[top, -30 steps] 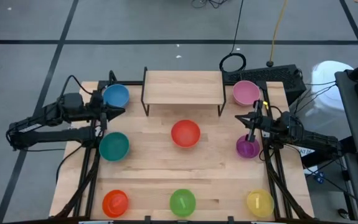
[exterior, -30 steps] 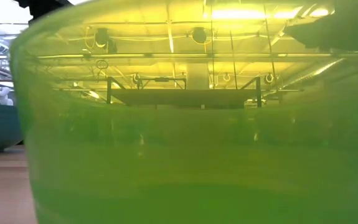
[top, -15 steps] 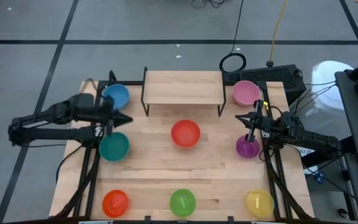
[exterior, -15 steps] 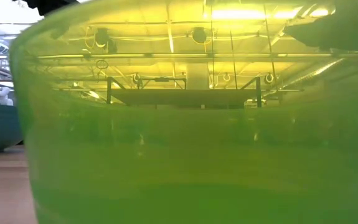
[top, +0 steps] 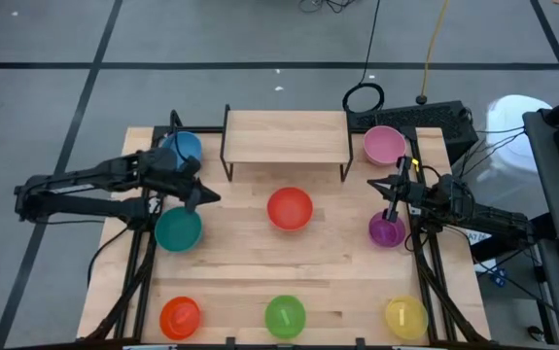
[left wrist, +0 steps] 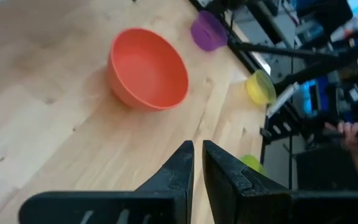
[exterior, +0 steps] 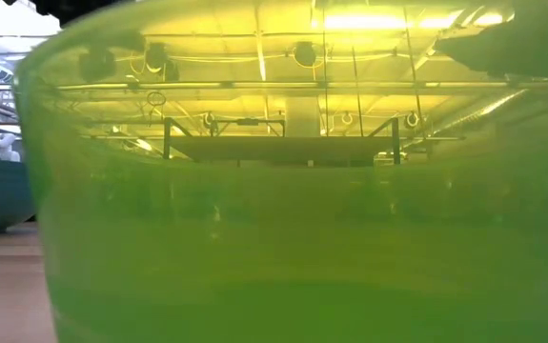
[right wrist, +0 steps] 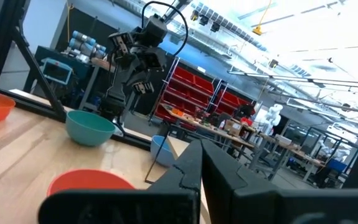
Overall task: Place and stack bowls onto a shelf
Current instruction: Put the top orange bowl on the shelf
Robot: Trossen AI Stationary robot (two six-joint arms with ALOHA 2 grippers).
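Note:
Several bowls rest on their bases on the wooden tabletop: blue (top: 182, 148), pink (top: 384, 144), red (top: 290, 208), teal (top: 178, 229), purple (top: 386, 230), orange (top: 180, 316), green (top: 285, 314) and yellow (top: 405, 316). The shelf (top: 284, 136) stands at the far middle with a bare top. My left gripper (top: 213, 197) is shut and empty between the teal and red bowls; its wrist view shows the fingers (left wrist: 197, 155) together, short of the red bowl (left wrist: 147, 68). My right gripper (top: 390, 208) is shut and empty above the purple bowl's far rim.
The green bowl (exterior: 274, 219) fills the low view, with the shelf (exterior: 278, 148) showing dimly through it. A black ring (top: 364, 98) and cables lie beyond the table's far edge. Bare wood lies in front of the shelf around the red bowl.
My left gripper has moved from beside the blue bowl toward the table's right edge and a little toward its near edge, closer to the red bowl. No bowl has moved.

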